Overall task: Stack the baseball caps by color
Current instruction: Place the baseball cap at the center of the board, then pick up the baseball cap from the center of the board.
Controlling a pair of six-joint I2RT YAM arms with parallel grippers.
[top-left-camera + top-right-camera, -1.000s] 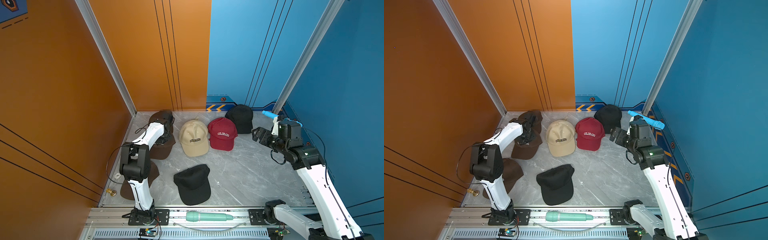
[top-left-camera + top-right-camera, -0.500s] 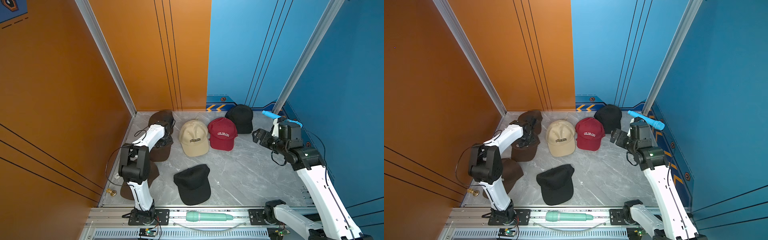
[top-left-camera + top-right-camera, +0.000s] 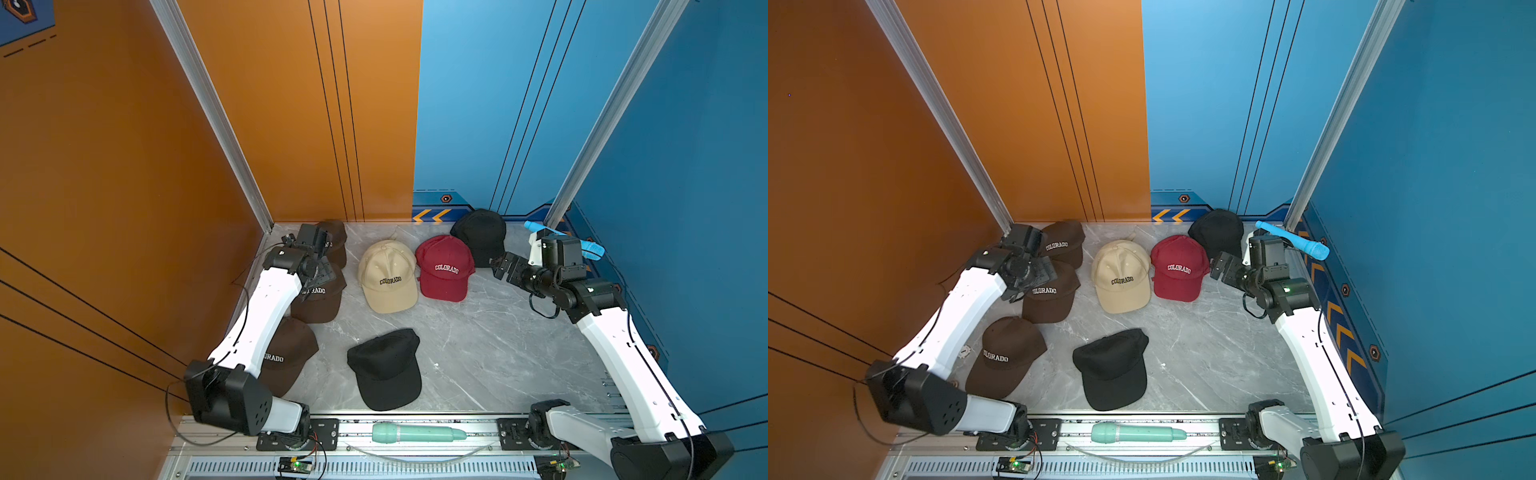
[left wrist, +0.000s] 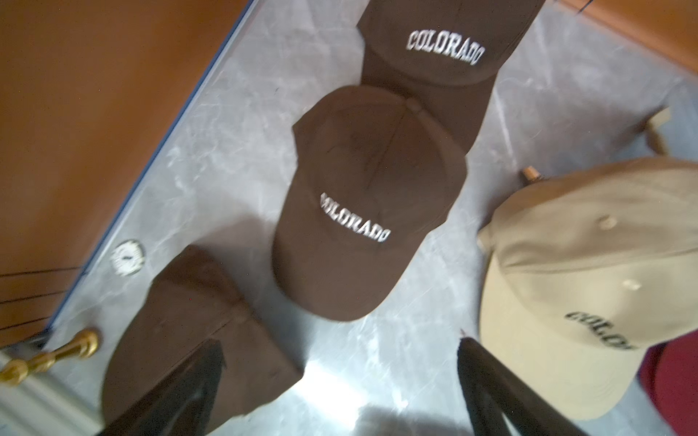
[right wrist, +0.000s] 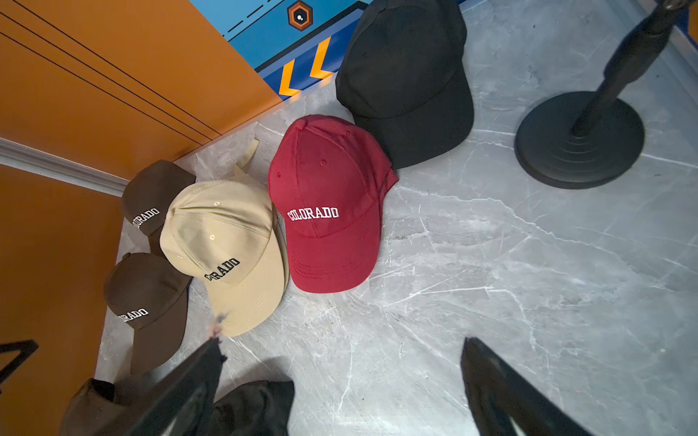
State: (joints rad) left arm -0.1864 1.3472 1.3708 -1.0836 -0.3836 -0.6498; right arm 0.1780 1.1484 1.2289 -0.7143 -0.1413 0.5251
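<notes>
Across a grey marbled worktop (image 3: 478,340), walled by an orange wall (image 3: 124,166) on the left and a blue wall (image 3: 685,145) on the right, seven caps are laid with their brims turned toward the near edge and their long axes running far to near. Along the left edge are lined the far brown cap (image 3: 1065,243), the middle brown cap (image 3: 1050,297), whose crown overlaps the far one's brim, and the near brown cap (image 3: 1007,357). By the far edge are set the beige cap (image 3: 388,276), the red cap (image 3: 444,268) and the far black cap (image 3: 480,235); the near black cap (image 3: 386,368) is placed mid-width by the near edge. The left tool (image 4: 340,343) is held above the middle brown cap, spread wide and empty. The right tool (image 5: 342,339), equally wide and empty, is held just beside the far black cap's brim.
</notes>
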